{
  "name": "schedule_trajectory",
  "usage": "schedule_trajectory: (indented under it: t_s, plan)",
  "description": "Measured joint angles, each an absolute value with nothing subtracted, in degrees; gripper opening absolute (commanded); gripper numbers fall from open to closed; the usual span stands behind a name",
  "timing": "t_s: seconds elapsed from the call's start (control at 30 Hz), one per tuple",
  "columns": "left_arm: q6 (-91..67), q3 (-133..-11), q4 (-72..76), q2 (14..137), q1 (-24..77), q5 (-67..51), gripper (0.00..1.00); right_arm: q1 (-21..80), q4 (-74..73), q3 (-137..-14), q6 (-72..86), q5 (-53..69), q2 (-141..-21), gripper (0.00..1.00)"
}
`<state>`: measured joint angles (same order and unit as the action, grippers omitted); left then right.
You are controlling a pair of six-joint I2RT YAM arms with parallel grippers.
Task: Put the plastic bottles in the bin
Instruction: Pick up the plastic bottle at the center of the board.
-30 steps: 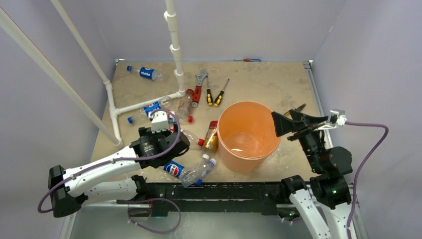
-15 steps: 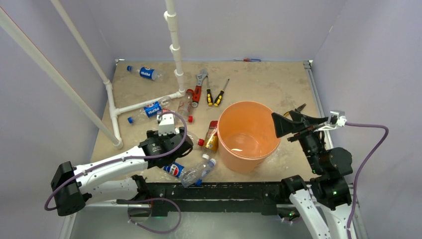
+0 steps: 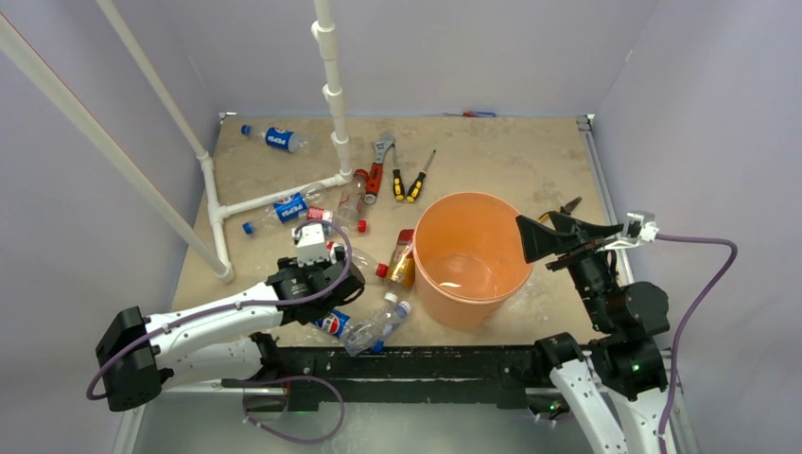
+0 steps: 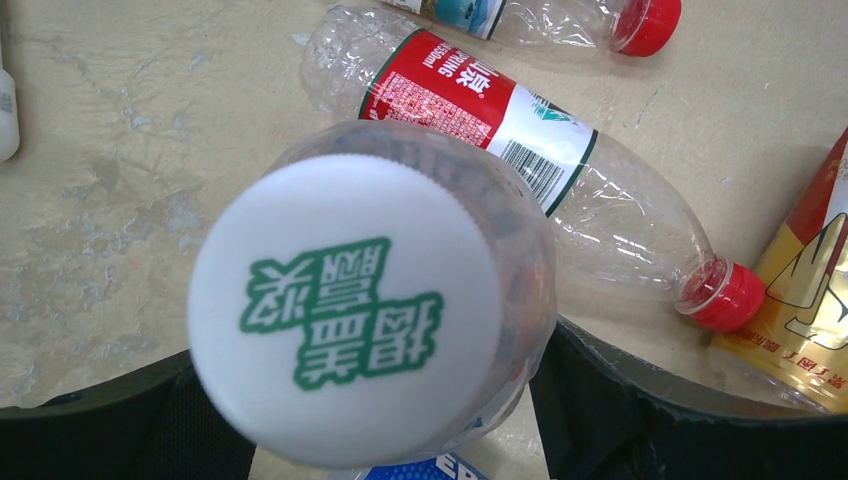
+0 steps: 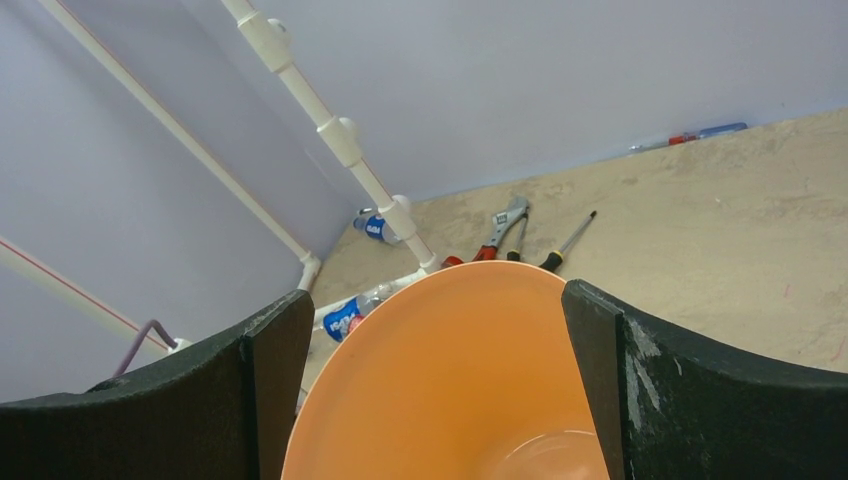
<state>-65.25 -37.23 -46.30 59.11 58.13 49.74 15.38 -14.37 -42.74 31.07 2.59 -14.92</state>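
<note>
Table (image 3: 511, 161), tan and walled in, with a white pipe frame (image 3: 329, 104) standing over its far-left part. The bin (image 3: 463, 310) sits upright right of centre near the front edge. Its mouth is within reach of both arms, sensible for drops from either side, and no bottle shows inside. The right gripper (image 3: 525, 238) hangs just above the bin's right rim, fingers spread wide and empty. Its wrist view looks straight into the orange bowl, so I judge it parked clear of the work. The left gripper (image 4: 365, 400) reaches down into the clutter left of the bin, one finger on each side of a white-capped bottle (image 4: 345, 310). That bottle's cap faces the lens and it apparently stands on end, straddled for a side pinch. Whether the pads bear on it yet I cannot tell. Just beyond lie a red-labelled bottle (image 4: 450, 95) and, by its red cap, an amber bottle (image 4: 810, 300), both on their sides, neither binned. A Pepsi bottle (image 3: 277, 139) lies far back-left, and a second Pepsi bottle (image 3: 288, 206) lies against the pipe. The wrench (image 3: 378, 163) and screwdrivers (image 3: 412, 178) lie behind the bin and are not task items.
</note>
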Motion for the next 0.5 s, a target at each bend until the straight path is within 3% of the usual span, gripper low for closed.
schedule_trajectory:
  t_s: [0.5]
  plan:
    - [-65.60, -36.97, -44.21, 57.17, 58.13, 52.34, 0.65, 15.38, -14.39, -42.74, 31.05, 2.76, -14.92, 0.98]
